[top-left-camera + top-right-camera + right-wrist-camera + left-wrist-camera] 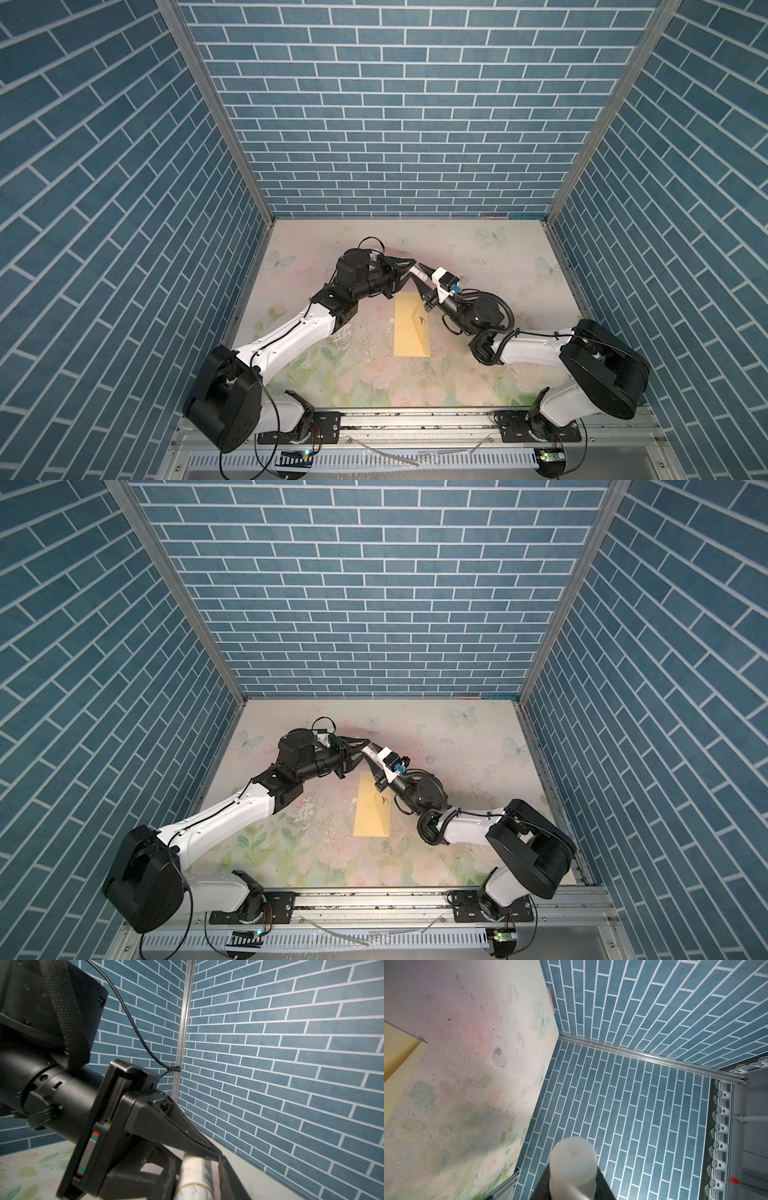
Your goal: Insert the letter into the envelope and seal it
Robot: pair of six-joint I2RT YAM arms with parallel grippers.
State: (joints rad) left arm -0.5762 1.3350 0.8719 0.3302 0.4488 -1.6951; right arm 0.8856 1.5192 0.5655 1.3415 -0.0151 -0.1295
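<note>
Two-arm reach, grippers meeting at centre frame in both top views.
The black-and-white left arm (pixel 291 332) and right arm (pixel 528 345) angle inward; the left gripper (pixel 409 269) and right gripper (pixel 424 273) each clamp black fingers on one white cylindrical stick (pixel 417 272).

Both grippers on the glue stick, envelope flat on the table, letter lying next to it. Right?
Not quite. The left gripper and right gripper are both on the glue stick, and the envelope lies flat on the table. But no letter lies next to it: both top views show none anywhere on the table.
</note>
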